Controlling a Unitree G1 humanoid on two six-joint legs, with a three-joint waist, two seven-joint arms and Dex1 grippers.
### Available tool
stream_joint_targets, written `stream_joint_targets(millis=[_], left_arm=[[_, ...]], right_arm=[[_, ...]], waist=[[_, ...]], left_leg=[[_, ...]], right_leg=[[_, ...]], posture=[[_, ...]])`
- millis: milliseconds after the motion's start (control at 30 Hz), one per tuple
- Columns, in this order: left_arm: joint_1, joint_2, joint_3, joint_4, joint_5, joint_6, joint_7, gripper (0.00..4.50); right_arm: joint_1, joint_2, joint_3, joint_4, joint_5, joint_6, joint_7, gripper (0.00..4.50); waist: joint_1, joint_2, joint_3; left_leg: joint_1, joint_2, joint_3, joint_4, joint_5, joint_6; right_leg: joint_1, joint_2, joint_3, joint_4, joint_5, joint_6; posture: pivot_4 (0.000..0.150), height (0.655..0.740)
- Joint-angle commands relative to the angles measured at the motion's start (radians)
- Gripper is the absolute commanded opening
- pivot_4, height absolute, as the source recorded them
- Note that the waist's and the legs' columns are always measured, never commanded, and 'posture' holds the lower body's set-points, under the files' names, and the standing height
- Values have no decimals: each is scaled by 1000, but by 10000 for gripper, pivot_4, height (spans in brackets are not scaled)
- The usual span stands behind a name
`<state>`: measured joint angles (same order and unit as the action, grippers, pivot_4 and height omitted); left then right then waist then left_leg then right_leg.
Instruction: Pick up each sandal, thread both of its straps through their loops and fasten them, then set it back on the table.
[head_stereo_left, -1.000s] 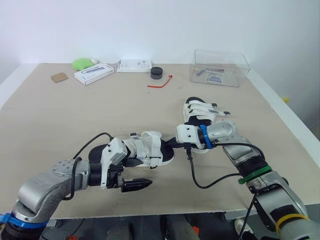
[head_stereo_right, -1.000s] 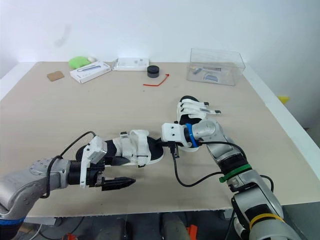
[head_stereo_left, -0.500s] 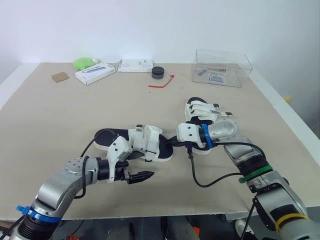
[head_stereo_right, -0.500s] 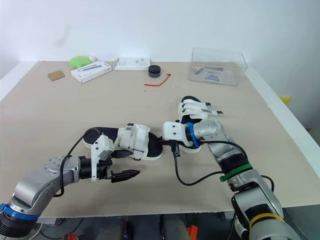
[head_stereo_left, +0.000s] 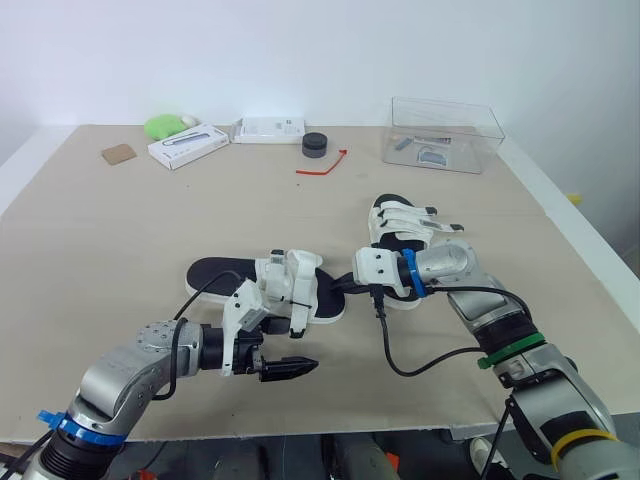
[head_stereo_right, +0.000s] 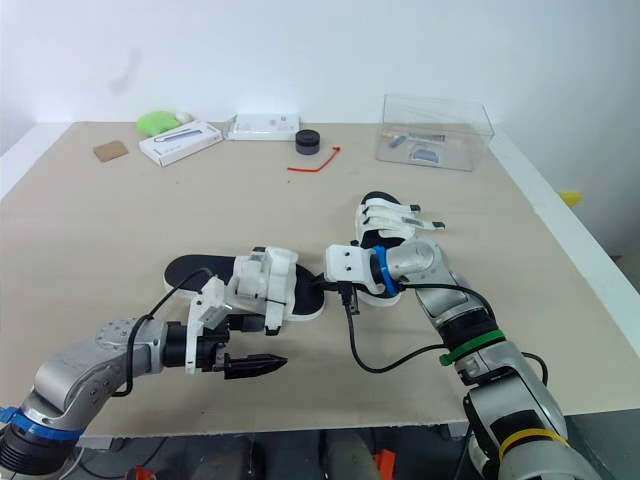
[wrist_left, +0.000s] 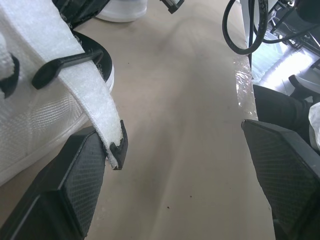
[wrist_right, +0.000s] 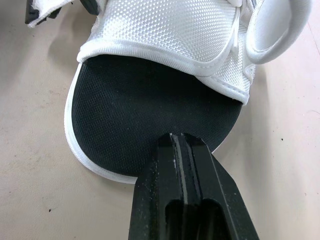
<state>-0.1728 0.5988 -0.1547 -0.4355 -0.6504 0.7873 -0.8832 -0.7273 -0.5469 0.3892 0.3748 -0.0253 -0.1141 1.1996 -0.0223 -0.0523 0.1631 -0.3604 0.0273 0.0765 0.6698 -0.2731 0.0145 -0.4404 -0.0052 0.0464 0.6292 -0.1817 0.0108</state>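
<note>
Across the matte beige table, set against a plain white wall, the clutter sat at the far edge. It comprised a brown card square, a green lump, two flat white boxes, a black round puck, a thin red tie and a clear plastic box.

Both sandals lay on the tabletop. The near sandal rested mid-table, with a black textured footbed, a white rim and white woven-mesh straps bunched over one end. The far sandal lay behind the right arm, with its white straps across a black sole.

The left gripper hovered low just in front of the near sandal, its fingers spread wide. One cross-hatched black pad was near the black-tipped end of a loose white strap.

The right gripper had its fingers pressed together with no gap, their tips over the rounded end of the near sandal's footbed. Whether they touched it could not be told.
</note>
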Motion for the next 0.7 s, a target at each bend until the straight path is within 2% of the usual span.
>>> stream_joint_targets(millis=[33, 100, 167, 200, 233, 367, 400, 433, 467, 700], left_arm=[[-16, -14, 45, -38, -78, 29, -3, 43116], [-16, -20, 69, -43, -126, 54, 4, 43116], [-24, -30, 86, -34, -151, 74, 23, 37447], [-32, -37, 90, -24, -152, 82, 37, 36269], [-40, -43, 92, -15, -150, 87, 52, 29797], [-60, -55, 83, 15, -138, 104, 77, 10803], [-58, -48, 73, 15, -131, 104, 70, 6522], [-51, -40, 61, 14, -121, 99, 59, 5492], [-45, -33, 55, 12, -118, 98, 47, 250], [4, 28, 63, -25, -158, 121, -19, 250]], right_arm=[[42, -23, 40, 39, -75, 33, 4, 0], [45, -25, 40, 37, -75, 33, 4, 0], [46, -25, 41, 35, -75, 34, 3, 0], [47, -25, 41, 34, -75, 34, 2, 0], [46, -24, 41, 35, -75, 35, 2, 0], [43, -21, 41, 37, -75, 35, 0, 0], [42, -20, 41, 38, -75, 35, 0, 0], [41, -19, 41, 39, -75, 35, -1, 0], [39, -19, 41, 39, -75, 35, -1, 0], [35, -18, 41, 42, -76, 35, -2, 0]], waist=[[0, 0, 0], [0, 0, 0], [0, 0, 0], [0, 0, 0], [0, 0, 0], [0, 0, 0], [0, 0, 0], [0, 0, 0], [0, 0, 0], [-1, 0, 0]], left_leg=[[0, 0, 0, 0, 0, 0], [0, 0, 0, 0, 0, 0], [0, 0, 0, 0, 0, 0], [0, 0, 0, 0, 0, 0], [0, 0, 0, 0, 0, 0], [0, 0, 0, 0, 0, 0], [0, 0, 0, 0, 0, 0], [0, 0, 0, 0, 0, 0], [0, 0, 0, 0, 0, 0], [0, 0, 0, 0, 0, 0]], right_leg=[[0, 0, 0, 0, 0, 0], [0, 0, 0, 0, 0, 0], [0, 0, 0, 0, 0, 0], [0, 0, 0, 0, 0, 0], [0, 0, 0, 0, 0, 0], [0, 0, 0, 0, 0, 0], [0, 0, 0, 0, 0, 0], [0, 0, 0, 0, 0, 0], [0, 0, 0, 0, 0, 0], [0, 0, 0, 0, 0, 0]], posture=[[1500, 7400], [1500, 7400], [1500, 7400], [1500, 7400], [1500, 7400], [1500, 7400], [1500, 7400], [1500, 7400], [1500, 7400], [1500, 7400]])
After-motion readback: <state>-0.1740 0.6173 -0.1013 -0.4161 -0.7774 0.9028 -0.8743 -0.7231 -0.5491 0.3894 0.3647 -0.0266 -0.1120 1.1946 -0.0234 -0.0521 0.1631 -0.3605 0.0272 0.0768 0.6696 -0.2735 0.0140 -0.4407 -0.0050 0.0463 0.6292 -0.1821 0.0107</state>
